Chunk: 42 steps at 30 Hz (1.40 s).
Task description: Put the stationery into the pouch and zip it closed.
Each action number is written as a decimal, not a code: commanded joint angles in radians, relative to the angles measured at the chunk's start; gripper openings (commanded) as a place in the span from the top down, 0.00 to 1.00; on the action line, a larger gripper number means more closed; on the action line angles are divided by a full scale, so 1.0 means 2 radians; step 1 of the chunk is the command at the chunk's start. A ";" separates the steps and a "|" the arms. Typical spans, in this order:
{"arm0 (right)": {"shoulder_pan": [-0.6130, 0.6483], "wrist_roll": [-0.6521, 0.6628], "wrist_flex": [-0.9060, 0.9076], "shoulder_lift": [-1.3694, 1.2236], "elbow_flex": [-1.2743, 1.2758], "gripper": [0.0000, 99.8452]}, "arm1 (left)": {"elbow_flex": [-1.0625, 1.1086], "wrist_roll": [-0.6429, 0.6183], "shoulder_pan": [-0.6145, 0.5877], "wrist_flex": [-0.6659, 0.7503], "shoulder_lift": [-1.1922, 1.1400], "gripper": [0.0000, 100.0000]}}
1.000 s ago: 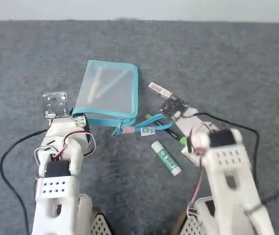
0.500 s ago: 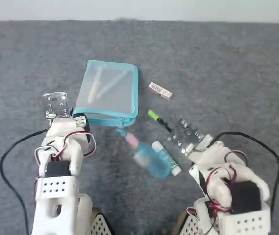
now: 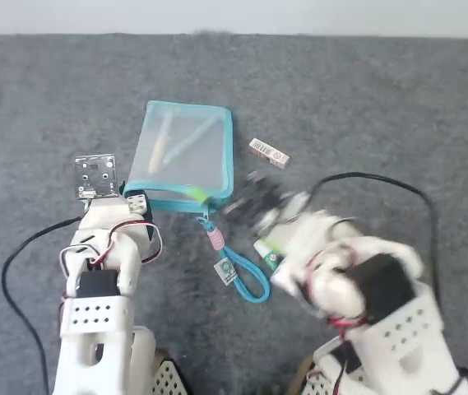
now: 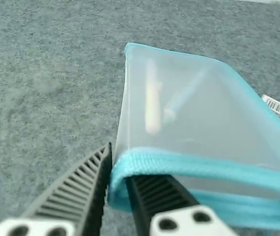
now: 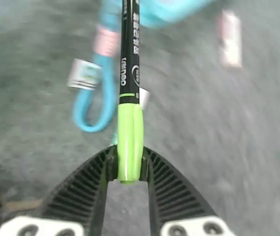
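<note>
Now, your right gripper [image 5: 128, 160] is clamped on the green end of the highlighter [image 5: 129, 73], whose long axis runs straight out from the jaws toward the pouch [image 3: 183, 156] lying just ahead. Your left gripper [image 4: 117, 166] pinches the pouch's near zip-edge corner, so feed the pen in lengthwise along that line

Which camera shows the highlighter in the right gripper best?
Right wrist view: the highlighter is close up, its green cap clamped in the right gripper, black barrel pointing toward the pouch. High view blurs it with the arm; left wrist view faces the pouch.
</note>
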<state>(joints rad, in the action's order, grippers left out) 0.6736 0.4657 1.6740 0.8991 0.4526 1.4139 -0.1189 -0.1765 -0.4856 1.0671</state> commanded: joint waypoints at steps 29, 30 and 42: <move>-0.046 -0.115 -0.092 -0.369 -0.244 0.99 | -0.011 0.001 0.035 0.013 0.010 0.99; -0.040 -0.122 -0.093 -0.386 -0.257 0.99 | -0.008 0.001 0.044 0.013 0.011 0.99; -0.010 -0.170 -0.090 -0.544 -0.421 0.89 | -0.005 0.001 0.093 0.013 0.012 0.99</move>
<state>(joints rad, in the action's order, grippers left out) 0.6460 0.1389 1.5067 -0.1841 -0.2793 1.4139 -0.1189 -0.0046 -0.4856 1.0671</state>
